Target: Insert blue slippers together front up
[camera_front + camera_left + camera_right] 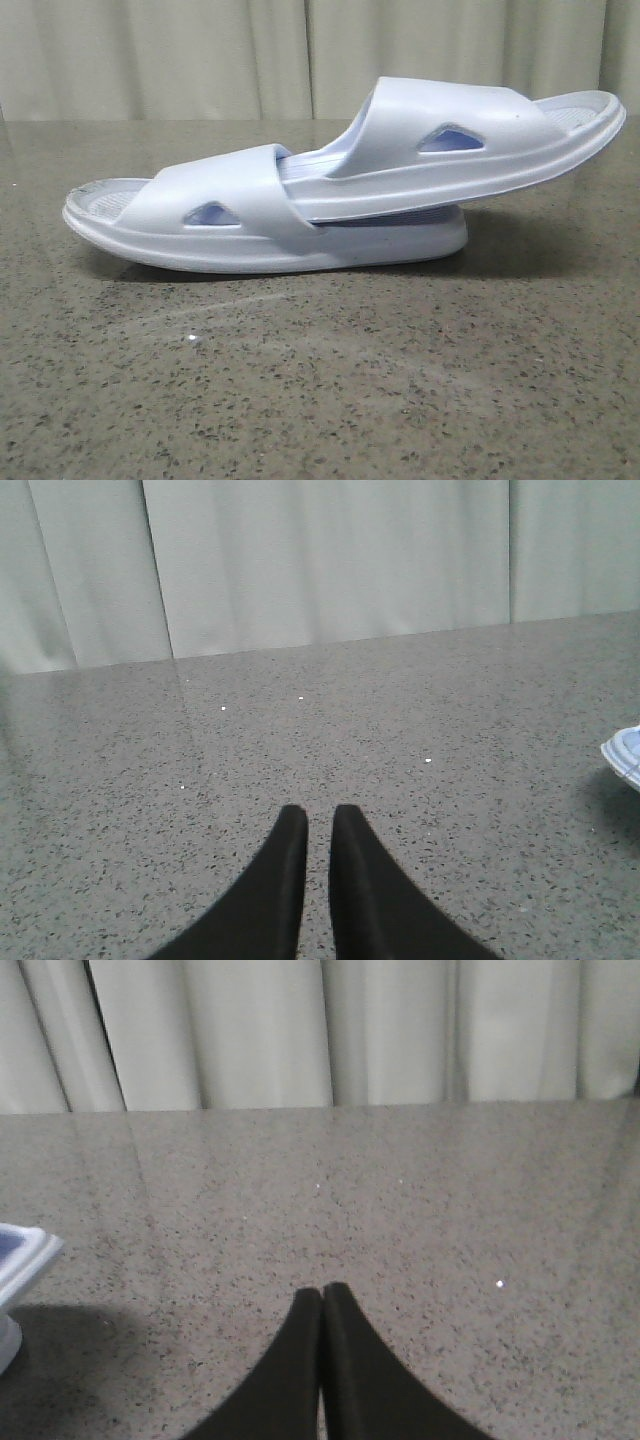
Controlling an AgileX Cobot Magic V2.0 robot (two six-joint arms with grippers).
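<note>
A: Entry, blue slippers [340,180]. Both sit on the speckled grey table [320,380], nested. The lower slipper [200,215] lies flat on its sole, long axis running left to right across the front view. The upper slipper [470,140] has one end pushed under the lower slipper's strap, its sole resting on the lower footbed.

B: Orientation of the upper one?

A: Same left-right axis, but tilted: its free end rises to the right, clear of the table and overhanging past the lower slipper's right end. Straps on both face up. Side cut-outs face the camera.

B: End effectors?

A: Left end effector [320,820]: fingers nearly together, a narrow gap between the tips, nothing held. An edge of a slipper [625,758] shows off to its side, well apart. Right end effector [322,1295]: fingertips pressed together, empty. A slipper end [20,1260] shows at the frame edge, apart from it.

B: Background?

A: Pale curtain [200,50] behind the slippers.
</note>
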